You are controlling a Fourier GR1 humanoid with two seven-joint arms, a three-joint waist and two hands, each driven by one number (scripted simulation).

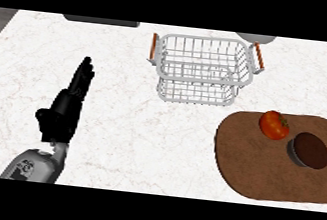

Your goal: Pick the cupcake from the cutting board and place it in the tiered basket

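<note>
Resting on the brown oval wooden cutting board (264, 168), the chocolate-topped cupcake (310, 150) sits beside a red tomato (274, 124); the left hand (67, 104) lies released, fingers straight.

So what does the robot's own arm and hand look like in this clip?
Only the left arm shows: a light grey forearm with a small dark marking on its shell, narrowing to a thin grey wrist. The left hand is all black, with a blocky palm, long slim fingers and a short thumb. No cables visible. The right hand is out of view.
</note>
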